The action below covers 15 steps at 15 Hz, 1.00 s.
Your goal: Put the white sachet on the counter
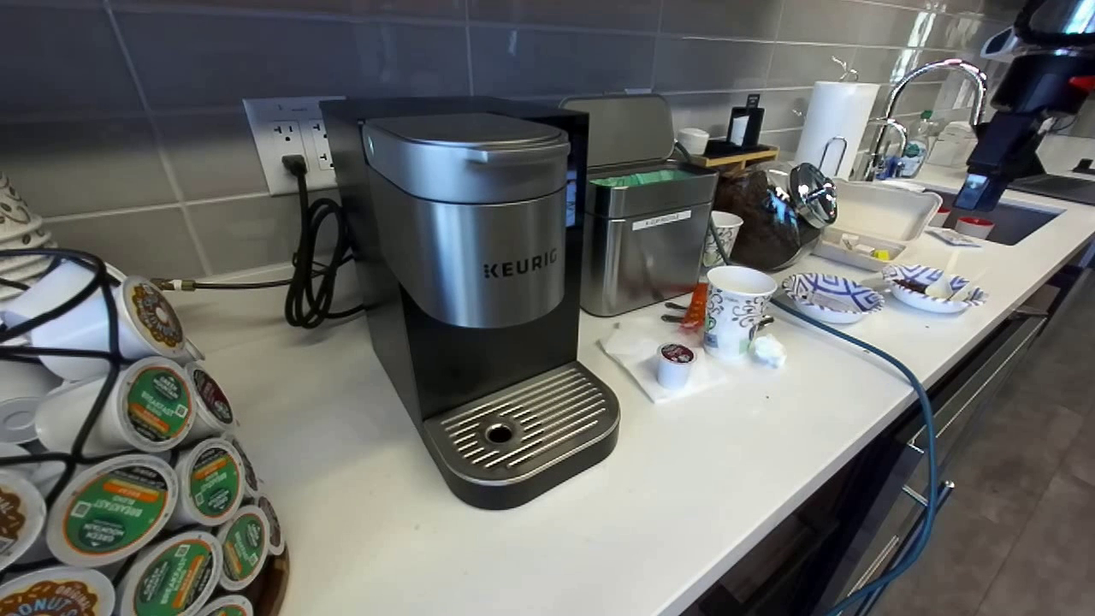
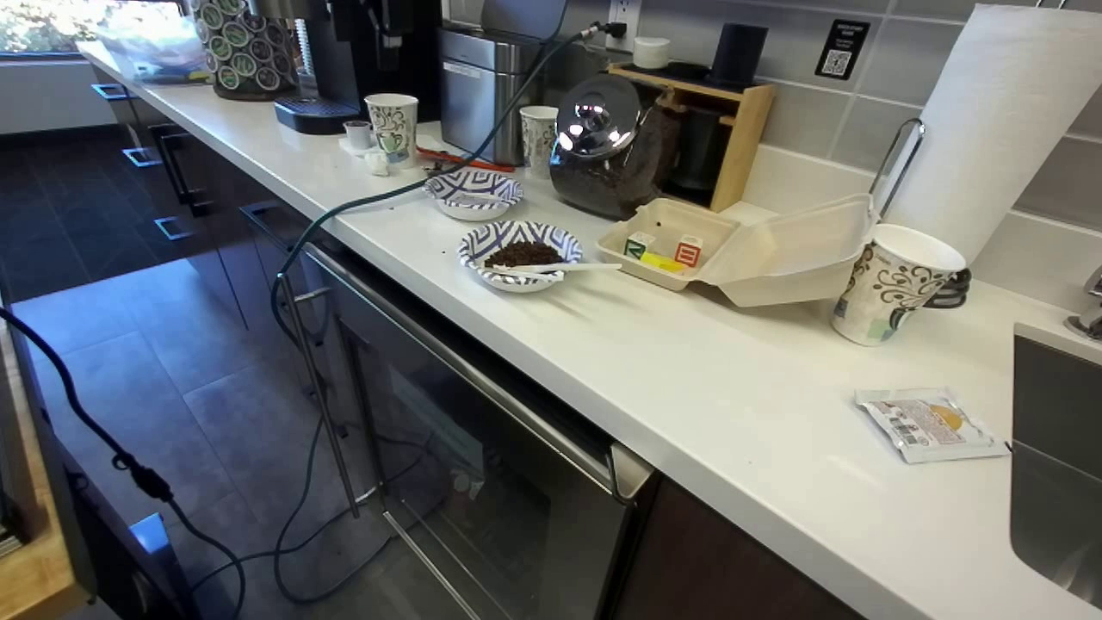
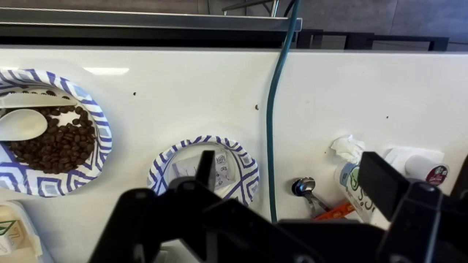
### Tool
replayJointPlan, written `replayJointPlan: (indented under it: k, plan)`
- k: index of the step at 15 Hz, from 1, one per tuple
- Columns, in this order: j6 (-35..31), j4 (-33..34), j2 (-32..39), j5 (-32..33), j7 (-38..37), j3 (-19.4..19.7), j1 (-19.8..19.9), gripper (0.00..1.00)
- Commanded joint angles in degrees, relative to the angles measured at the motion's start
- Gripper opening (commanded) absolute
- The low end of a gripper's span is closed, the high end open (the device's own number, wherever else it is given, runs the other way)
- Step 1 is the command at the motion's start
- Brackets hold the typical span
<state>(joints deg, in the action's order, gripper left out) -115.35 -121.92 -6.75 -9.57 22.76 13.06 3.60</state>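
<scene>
A white sachet with purple print (image 3: 223,171) lies in a blue-patterned plate (image 3: 248,160) in the wrist view. It shows faintly in that plate in both exterior views (image 1: 830,301) (image 2: 475,200). Another whitish sachet with an orange spot (image 2: 934,424) lies on the off-white counter (image 2: 732,379) beside the sink. My gripper (image 3: 292,166) is open and empty, high above the counter. In the wrist view its left finger overlaps the plate and hides part of the sachet; its right finger overlaps a paper cup. In an exterior view the gripper (image 1: 979,192) hangs at the upper right.
A teal cable (image 3: 272,135) crosses the counter beside the plate. A bowl of coffee beans (image 3: 55,138), a food box (image 2: 671,241), a paper cup (image 1: 737,308), spoons (image 3: 304,186), a glass jar (image 2: 611,155) and a Keurig machine (image 1: 479,257) stand around. The sink (image 2: 1055,465) is at one end.
</scene>
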Motion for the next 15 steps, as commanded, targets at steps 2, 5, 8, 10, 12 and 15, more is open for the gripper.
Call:
replayJointPlan:
  k: [2,5,8,10,12,15]
  plan:
    - [-12.87,0.56,7.71,-1.81,-9.4,-4.92,-0.6,1.0]
    - [-21.96,1.47,13.83,3.42,-18.45,-7.86,-1.19,1.0]
    - [-26.27,2.84,18.74,8.94,-27.83,-7.81,-1.67,1.0]
    - [-26.19,3.96,20.28,10.92,-31.92,-6.76,-1.3,1.0]
    - [-25.29,5.16,21.4,10.36,-33.59,-5.94,-0.42,1.0]
    - [-25.37,4.55,20.88,9.19,-31.94,-6.1,0.18,1.0]
